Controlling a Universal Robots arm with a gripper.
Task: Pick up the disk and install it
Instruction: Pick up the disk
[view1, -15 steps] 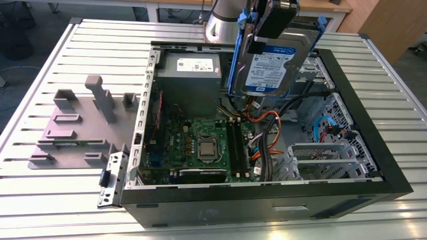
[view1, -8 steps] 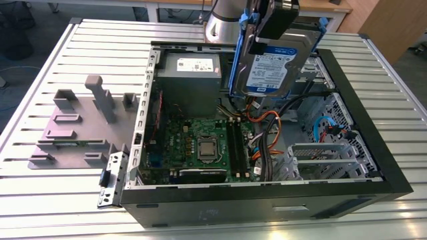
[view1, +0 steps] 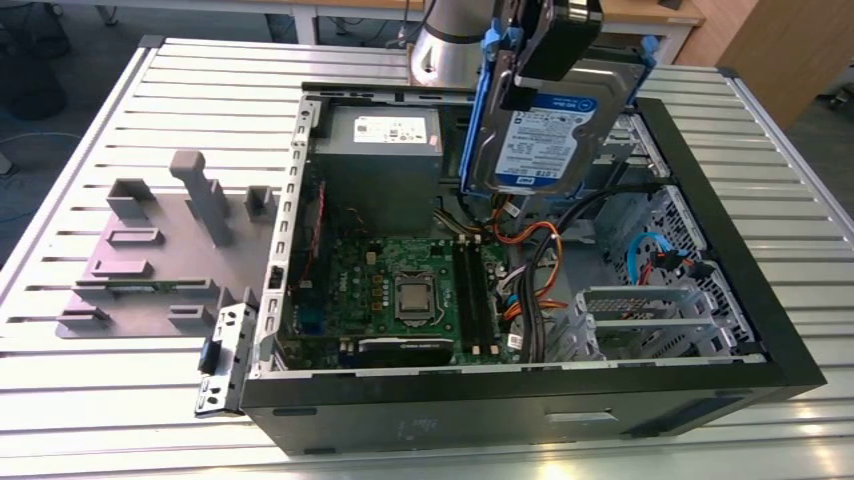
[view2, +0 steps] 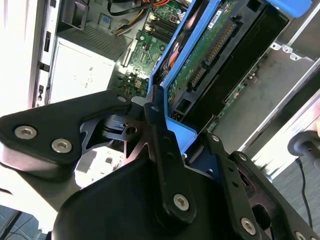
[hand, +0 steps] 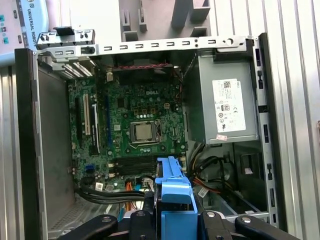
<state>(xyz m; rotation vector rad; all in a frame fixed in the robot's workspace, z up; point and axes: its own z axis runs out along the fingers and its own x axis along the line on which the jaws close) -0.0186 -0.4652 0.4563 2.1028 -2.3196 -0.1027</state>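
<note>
one disk (view1: 561, 135) hangs upright over the open computer case (view1: 534, 420), clear of it, long axis pointing down into the case; the gripper (view1: 541, 70) is directly above, pinching the disk's upper blue edge.

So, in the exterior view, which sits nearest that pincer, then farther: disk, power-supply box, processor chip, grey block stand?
1. Disk: gripped in the pincer, above the case.
2. Power-supply box: inside the case, toward the exterior view's left.
3. Processor chip: middle of the motherboard.
4. Grey block stand: on the table, outside the case.
</note>
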